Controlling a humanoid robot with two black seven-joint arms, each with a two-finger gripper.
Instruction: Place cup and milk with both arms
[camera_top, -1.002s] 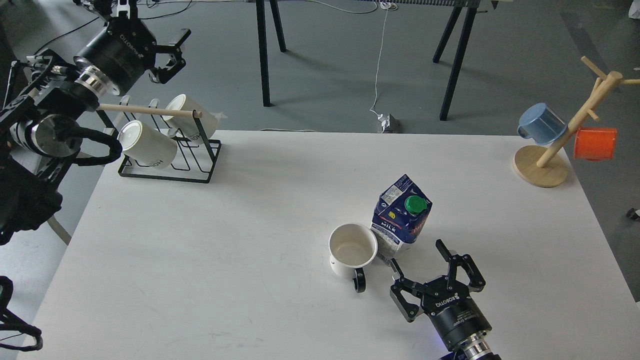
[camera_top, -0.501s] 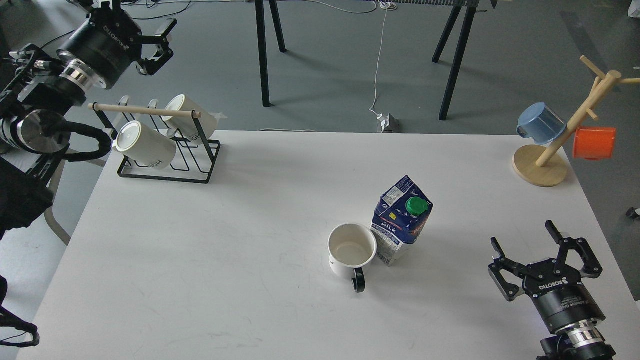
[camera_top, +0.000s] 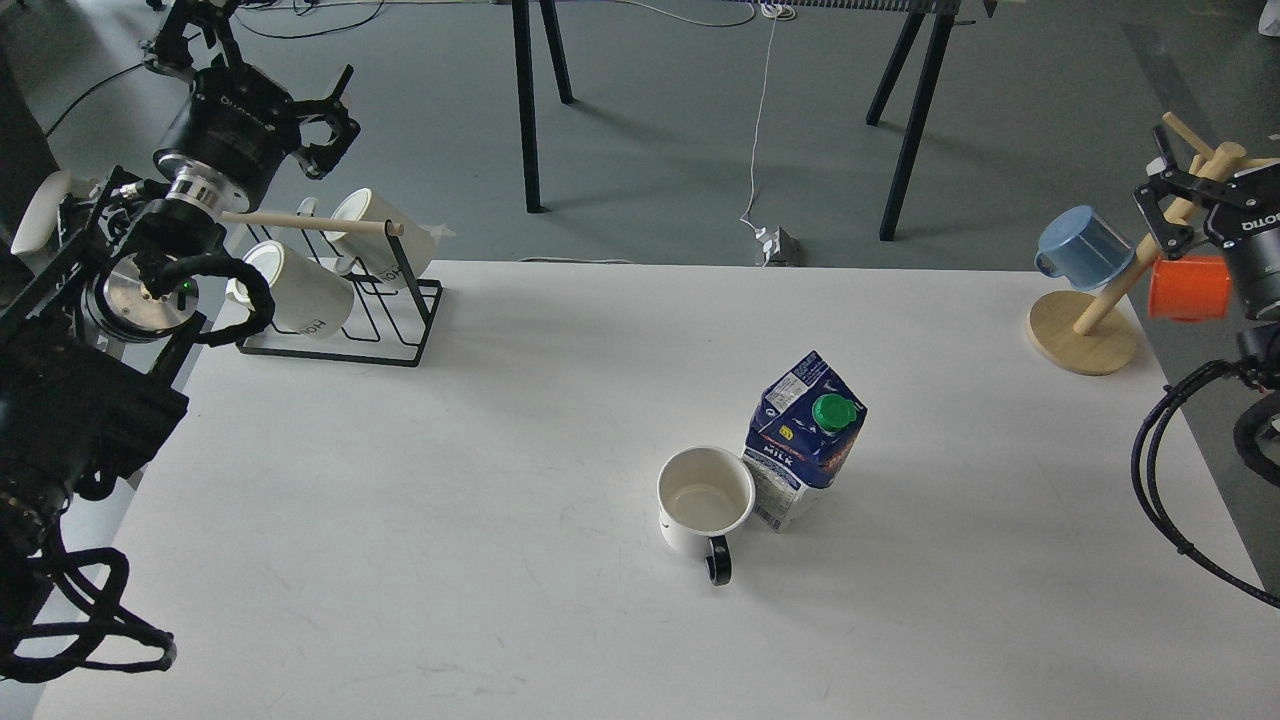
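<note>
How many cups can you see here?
5: a white cup beside the milk carton, two white cups on the wire rack, blue and orange on the wooden tree.

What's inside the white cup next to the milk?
Nothing: the cup stands upright and open, and its pale bottom shows bare. The near inside wall is hidden by the rim. The milk stands right beside it.

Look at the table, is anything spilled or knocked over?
Nothing spilled. The white cup stands upright and empty, touching the milk carton, which is upright with its green cap on. The rack mugs lie tilted, but that's how the rack holds them.
</note>
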